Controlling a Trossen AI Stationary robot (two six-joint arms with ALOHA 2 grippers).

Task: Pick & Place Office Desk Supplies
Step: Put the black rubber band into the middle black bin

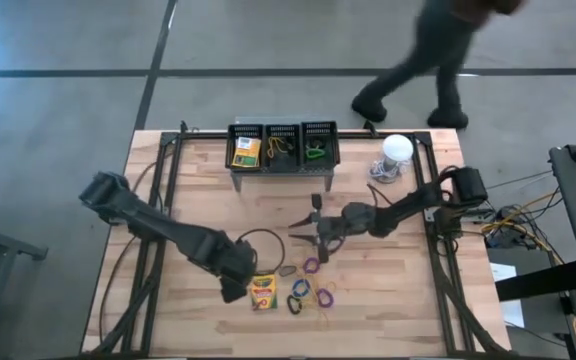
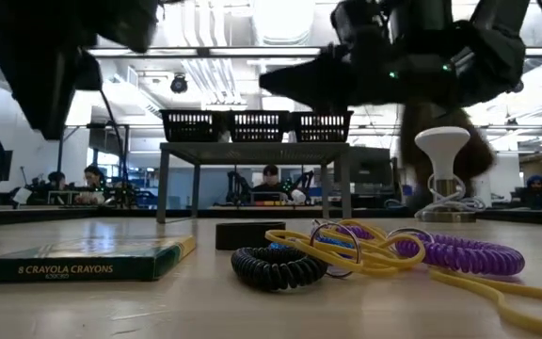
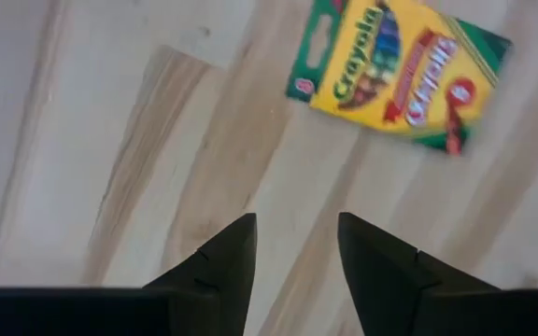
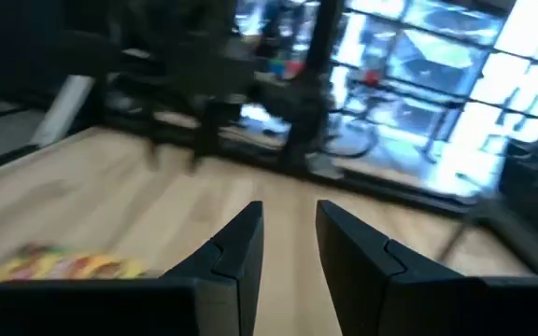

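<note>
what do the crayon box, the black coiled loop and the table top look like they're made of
Crayon box: likely thin printed cardboard, slightly glossy, with flat faces, sharp edges and printed lettering. Black coiled loop: probably plastic or rubbery elastic, its spiral turns catching a dull sheen. Table top: wood, pale planks with visible grain and joints, matte finish.

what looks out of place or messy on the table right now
Nothing is spilled or damaged. The elastic loops lie in a loose tangle beside the crayon box, unsorted, while the three black bins already hold a few supplies.
</note>
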